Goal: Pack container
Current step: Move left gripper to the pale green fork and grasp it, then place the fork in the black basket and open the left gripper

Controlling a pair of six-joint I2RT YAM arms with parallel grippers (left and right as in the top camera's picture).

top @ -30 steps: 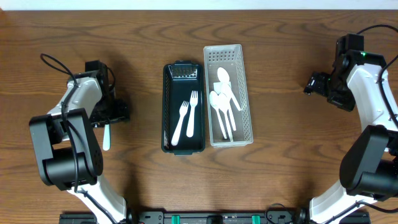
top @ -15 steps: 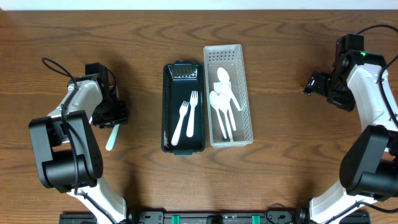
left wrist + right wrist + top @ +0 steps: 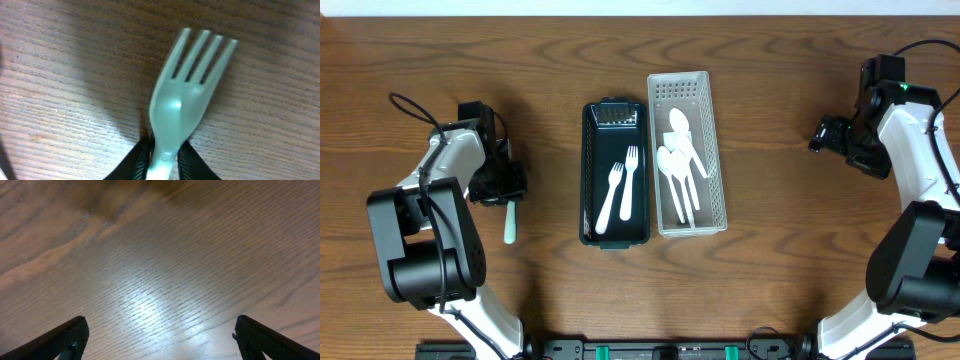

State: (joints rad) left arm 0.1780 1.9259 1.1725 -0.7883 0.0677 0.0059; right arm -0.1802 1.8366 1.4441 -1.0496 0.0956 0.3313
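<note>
Clearly grasping with the left gripper (image 3: 500,186) a pale green fork (image 3: 185,95), pinched at the neck between both black fingers (image 3: 141,161), tines pointing away from the wrist camera, low over the wooden table (image 3: 770,280). From overhead, showing only the handle of it, sticking out below the gripper, well to the left of the black container (image 3: 587,170). Inside that container, two white forks (image 3: 629,190) lying side by side, tines toward the far end. Just beside it on the right, a white basket (image 3: 682,92) with several white spoons (image 3: 678,165) inside. Far at the right edge, the right gripper (image 3: 823,135) spread wide and released, holding nothing, only bare wood between its tips.
</note>
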